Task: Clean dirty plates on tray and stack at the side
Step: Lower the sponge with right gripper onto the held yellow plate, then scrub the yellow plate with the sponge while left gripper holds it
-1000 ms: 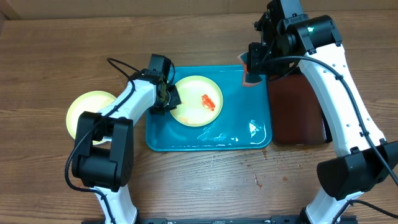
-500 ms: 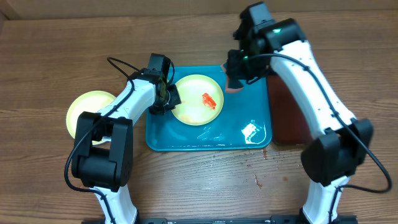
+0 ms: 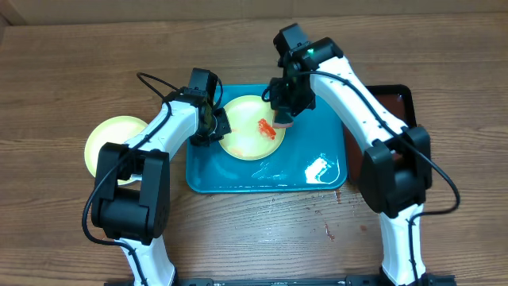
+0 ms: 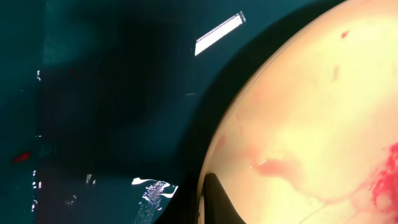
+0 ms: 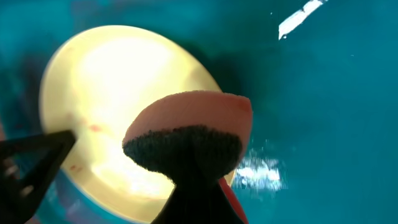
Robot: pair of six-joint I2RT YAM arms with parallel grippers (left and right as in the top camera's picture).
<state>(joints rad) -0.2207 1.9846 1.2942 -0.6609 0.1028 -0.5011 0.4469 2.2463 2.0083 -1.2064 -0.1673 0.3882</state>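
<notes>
On the teal tray [image 3: 230, 175] lies a pale yellow-green plate [image 3: 246, 139] with a red sauce smear [image 3: 266, 129]. My left gripper [image 3: 214, 127] is shut on this plate's left rim; in the left wrist view one dark fingertip [image 4: 214, 199] lies over the edge of the smeared plate [image 4: 311, 124]. My right gripper [image 3: 284, 117] is shut on a pinkish sponge [image 3: 283, 123] right beside the smear. The right wrist view shows the sponge [image 5: 186, 134], dark face toward the camera, over the plate [image 5: 106, 93] and the tray [image 5: 329, 106]. A second yellow-green plate [image 3: 107, 139] rests on the table at the left.
A dark reddish tray with a black rim [image 3: 394, 103] lies right of the teal tray, partly under my right arm. Wet glare [image 3: 317, 167] shows on the teal tray's right half. A black cable [image 3: 155, 82] loops behind my left arm. Bare wooden table surrounds everything.
My right arm has swung left from the teal tray's far right corner to the plate's red smear, carrying the sponge. The left arm and the plate have stayed put.
</notes>
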